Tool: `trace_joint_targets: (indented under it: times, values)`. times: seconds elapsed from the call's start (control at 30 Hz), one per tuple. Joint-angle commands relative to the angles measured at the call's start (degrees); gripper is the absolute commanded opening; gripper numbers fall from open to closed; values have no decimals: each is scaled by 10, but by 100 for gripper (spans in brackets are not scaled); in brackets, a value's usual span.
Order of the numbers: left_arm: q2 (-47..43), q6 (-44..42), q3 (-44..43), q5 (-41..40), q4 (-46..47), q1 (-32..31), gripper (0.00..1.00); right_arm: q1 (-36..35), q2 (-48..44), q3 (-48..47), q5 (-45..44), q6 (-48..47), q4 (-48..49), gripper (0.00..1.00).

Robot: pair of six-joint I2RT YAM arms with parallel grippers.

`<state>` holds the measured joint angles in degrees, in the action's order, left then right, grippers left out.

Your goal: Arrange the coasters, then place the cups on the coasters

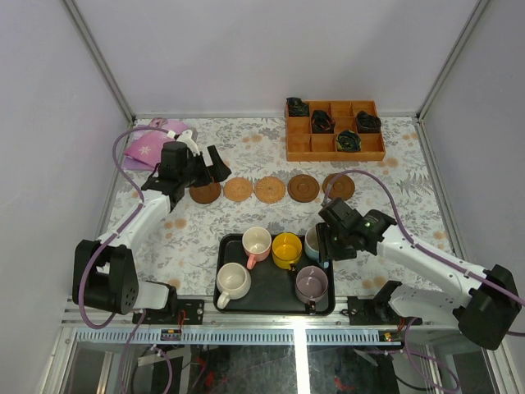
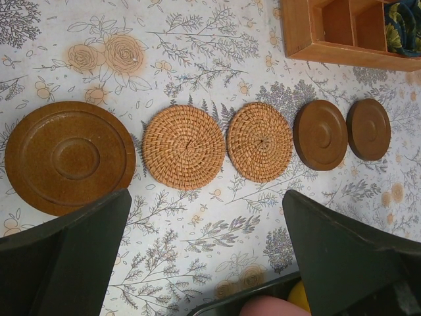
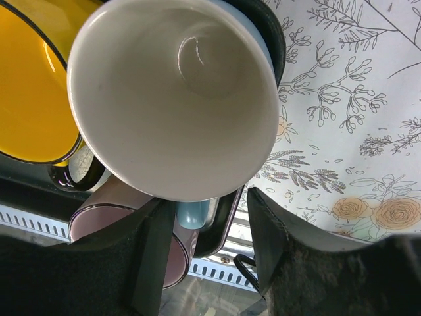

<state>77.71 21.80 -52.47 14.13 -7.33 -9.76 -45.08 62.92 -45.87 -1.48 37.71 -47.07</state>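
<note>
**A:** What have I got for coasters?
**B:** I count five, flat in a row just beyond the tray. Two are woven tan, three smooth brown.
**A:** And the cups?
**B:** All upright in the tray: pink cup, yellow cup and light blue cup along its far side, cream cup and mauve cup along its near side.

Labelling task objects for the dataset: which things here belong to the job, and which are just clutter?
Job:
five coasters
five cups

Clutter:
black tray under the cups
orange box holding black coils
pink cloth
</note>
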Motion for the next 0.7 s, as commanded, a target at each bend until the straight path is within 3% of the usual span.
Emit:
trace_joint_targets:
  times: [0.0, 0.5, 0.53, 0.67]
  values:
    - [-4, -2, 7, -7, 14, -3, 100, -6, 3, 10, -14, 10, 30, 54]
    - [2, -1, 8, -8, 17, -2, 100, -7, 18, 24, -2, 15, 66, 38]
    - [4, -1, 8, -8, 17, -3, 100, -7, 19, 24, 0, 14, 67, 34]
    - [7, 0, 7, -8, 18, -3, 100, -7, 22, 24, -3, 12, 65, 2]
